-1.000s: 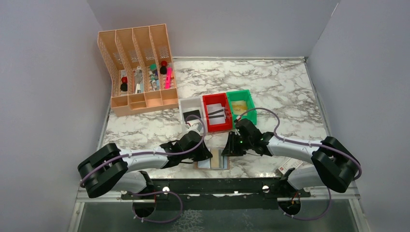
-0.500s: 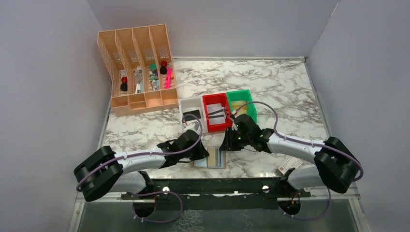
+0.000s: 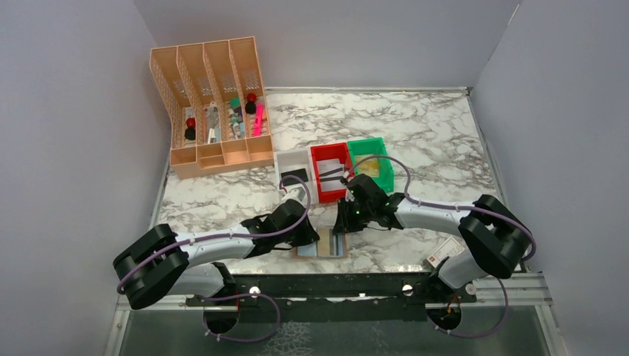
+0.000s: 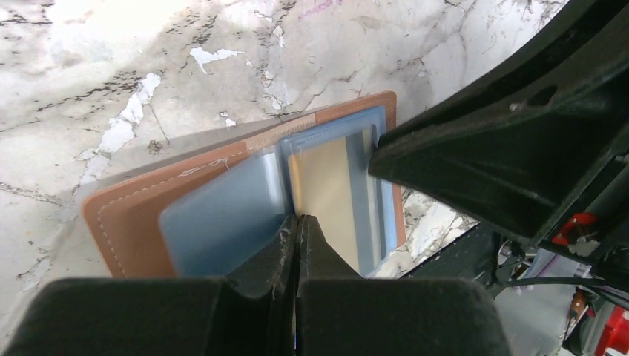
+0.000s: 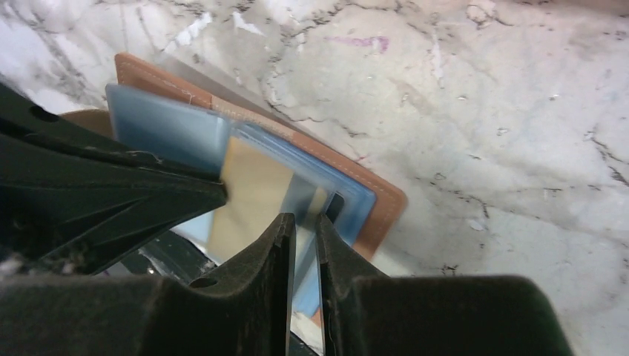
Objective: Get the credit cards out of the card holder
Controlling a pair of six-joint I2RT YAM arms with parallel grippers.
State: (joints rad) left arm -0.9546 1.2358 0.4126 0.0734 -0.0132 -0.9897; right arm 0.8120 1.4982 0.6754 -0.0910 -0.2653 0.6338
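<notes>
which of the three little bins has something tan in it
The green bin, rightmost of the row: a tan-gold item lies in it, while the white bin and the red bin hold only dark or pale things.

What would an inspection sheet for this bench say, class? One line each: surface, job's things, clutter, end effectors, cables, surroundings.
Surface: white marble-pattern table with grey veins.
Job's things: brown leather-look bifold card holder lies open near the front edge; tan-gold plastic card sits in its pale blue sleeve.
Clutter: peach plastic mesh desk organiser back left; white plastic bin, red plastic bin, green plastic bin in a row.
End effectors: left end effector shut, tips at the holder's fold; right end effector narrowly parted at the card's edge, grip unclear.
Cables: purple cables run along both arms.
Surroundings: plain grey walls on three sides.
</notes>
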